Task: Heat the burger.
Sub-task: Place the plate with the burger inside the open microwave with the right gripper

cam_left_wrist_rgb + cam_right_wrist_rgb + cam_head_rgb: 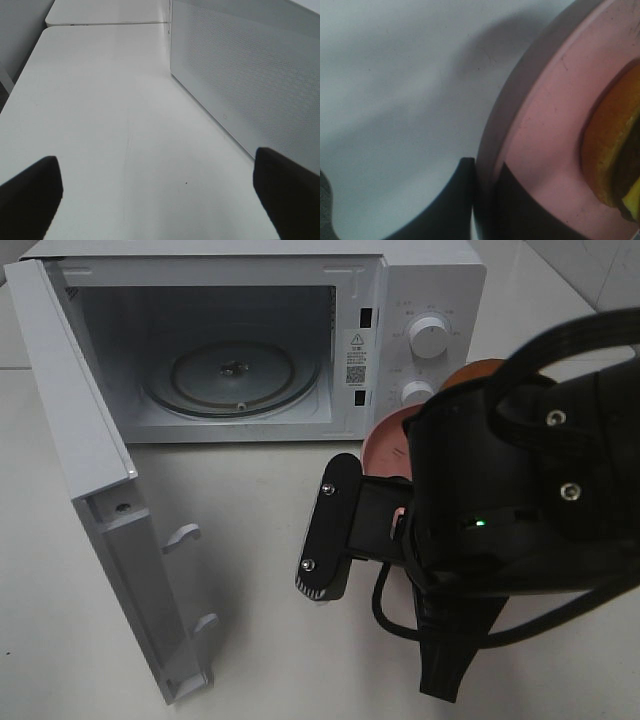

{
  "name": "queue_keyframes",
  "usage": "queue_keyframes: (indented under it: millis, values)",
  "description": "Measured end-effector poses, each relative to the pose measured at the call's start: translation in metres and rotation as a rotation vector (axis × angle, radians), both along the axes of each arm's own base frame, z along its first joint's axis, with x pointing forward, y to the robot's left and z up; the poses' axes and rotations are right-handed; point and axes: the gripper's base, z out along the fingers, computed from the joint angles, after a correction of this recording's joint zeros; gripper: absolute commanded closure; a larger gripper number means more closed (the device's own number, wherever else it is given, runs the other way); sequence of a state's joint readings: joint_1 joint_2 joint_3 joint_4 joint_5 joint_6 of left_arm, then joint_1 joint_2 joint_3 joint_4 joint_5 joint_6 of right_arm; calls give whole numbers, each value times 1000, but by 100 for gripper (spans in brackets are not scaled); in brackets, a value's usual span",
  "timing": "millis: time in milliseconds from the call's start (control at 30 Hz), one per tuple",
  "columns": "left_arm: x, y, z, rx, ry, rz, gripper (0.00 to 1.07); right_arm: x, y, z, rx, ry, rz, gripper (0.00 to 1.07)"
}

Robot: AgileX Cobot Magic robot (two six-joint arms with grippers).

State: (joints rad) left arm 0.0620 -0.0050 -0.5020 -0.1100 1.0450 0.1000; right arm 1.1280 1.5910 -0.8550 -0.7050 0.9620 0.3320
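right claw (pixel 482 197) clamped on pink plate (pixel 540 120) rim by burger (pixel 612 150), left claw (pixel 157 195) wide open, empty, microwave door (pixel 90 450) open

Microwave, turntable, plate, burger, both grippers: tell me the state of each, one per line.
Microwave door: wide open.
Turntable: bare.
Left gripper: open, holding nothing.
Right gripper: shut on the pink plate rim.
Pink plate: gripped at the rim, carrying the burger.
Burger: on the plate, not yet in the microwave.
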Motion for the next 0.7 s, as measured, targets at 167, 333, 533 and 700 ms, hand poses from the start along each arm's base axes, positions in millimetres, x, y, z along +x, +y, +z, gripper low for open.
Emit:
queue_keyframes:
  millis: [167, 333, 533, 700]
  values:
    - [0, 0, 0, 0, 0, 0, 9, 1, 4, 0, 3, 9, 86, 105]
    - [0, 0, 0, 0, 0, 0, 9, 2, 9, -1, 10, 18, 180, 105]
    - [0, 0, 0, 0, 0, 0, 9, 5, 14, 0, 11, -2, 272, 105]
    - [0, 0, 0, 0, 0, 0, 9, 6, 18, 1, 6, -13, 357, 104]
